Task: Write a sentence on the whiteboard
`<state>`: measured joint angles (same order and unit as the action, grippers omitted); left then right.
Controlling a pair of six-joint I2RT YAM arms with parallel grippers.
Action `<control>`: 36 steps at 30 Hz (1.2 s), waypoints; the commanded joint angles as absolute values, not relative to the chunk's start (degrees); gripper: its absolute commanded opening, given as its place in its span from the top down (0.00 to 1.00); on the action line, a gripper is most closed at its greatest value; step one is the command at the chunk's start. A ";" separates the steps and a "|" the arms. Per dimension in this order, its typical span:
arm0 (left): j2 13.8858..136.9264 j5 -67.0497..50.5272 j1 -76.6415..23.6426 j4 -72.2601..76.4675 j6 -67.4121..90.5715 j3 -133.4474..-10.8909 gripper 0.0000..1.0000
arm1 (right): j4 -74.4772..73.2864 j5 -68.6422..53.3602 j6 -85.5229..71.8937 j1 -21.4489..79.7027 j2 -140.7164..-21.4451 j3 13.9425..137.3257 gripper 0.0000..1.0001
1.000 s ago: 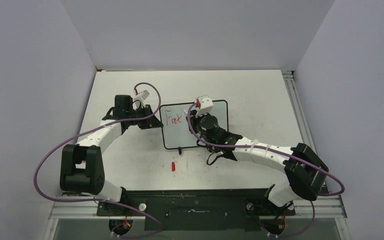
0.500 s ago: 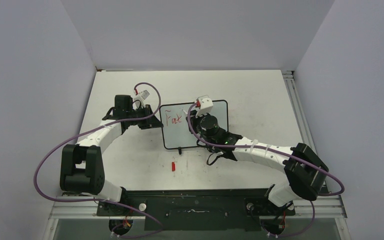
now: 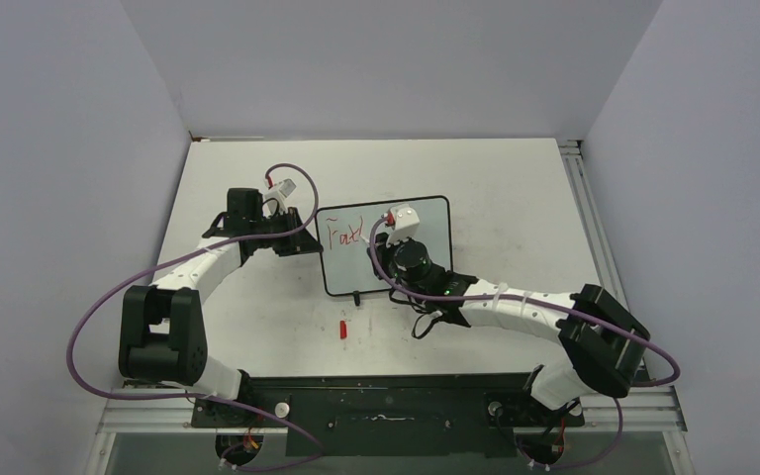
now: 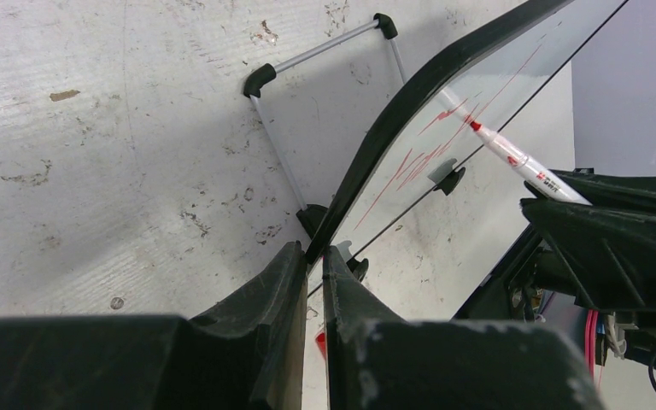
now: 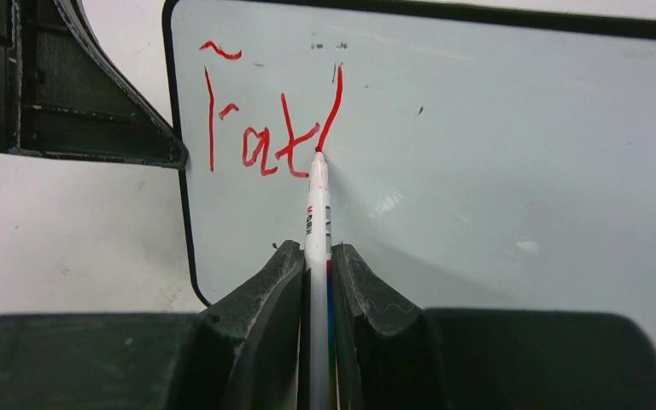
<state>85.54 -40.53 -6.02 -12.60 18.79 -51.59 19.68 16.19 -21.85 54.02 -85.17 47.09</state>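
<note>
Scuffed white tabletop (image 3: 515, 188), plain grey walls (image 3: 386, 59); whiteboard (image 3: 341, 267) mid-table.

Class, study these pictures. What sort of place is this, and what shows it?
Probably a robotics lab test cell: bare pale walls box in a scuffed white table, the left arm and right arm are bolted at its near edge, and the right one holds a marker to a whiteboard.

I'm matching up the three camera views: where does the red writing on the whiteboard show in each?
Top external: red writing at the upper left of the whiteboard, mid-picture.
Left wrist: slanted strokes right of centre, board seen at a steep angle.
Right wrist: upper left, ending at the marker tip.
Shared landmark: the left hand clamping the board's left edge.
</note>
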 commanded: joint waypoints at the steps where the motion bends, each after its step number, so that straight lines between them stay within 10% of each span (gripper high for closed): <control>1: 84.62 -42.24 -6.50 -12.22 18.81 -53.78 0.92 | 19.16 16.94 -23.35 54.61 -83.80 45.11 0.95; 36: 84.73 -42.12 -6.49 -12.30 18.72 -53.79 0.92 | 23.63 21.02 -22.15 55.24 -84.13 46.77 0.95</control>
<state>85.54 -40.42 -6.02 -12.62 18.79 -51.59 20.99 17.67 -23.49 55.59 -84.47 44.10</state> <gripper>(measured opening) 0.085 0.152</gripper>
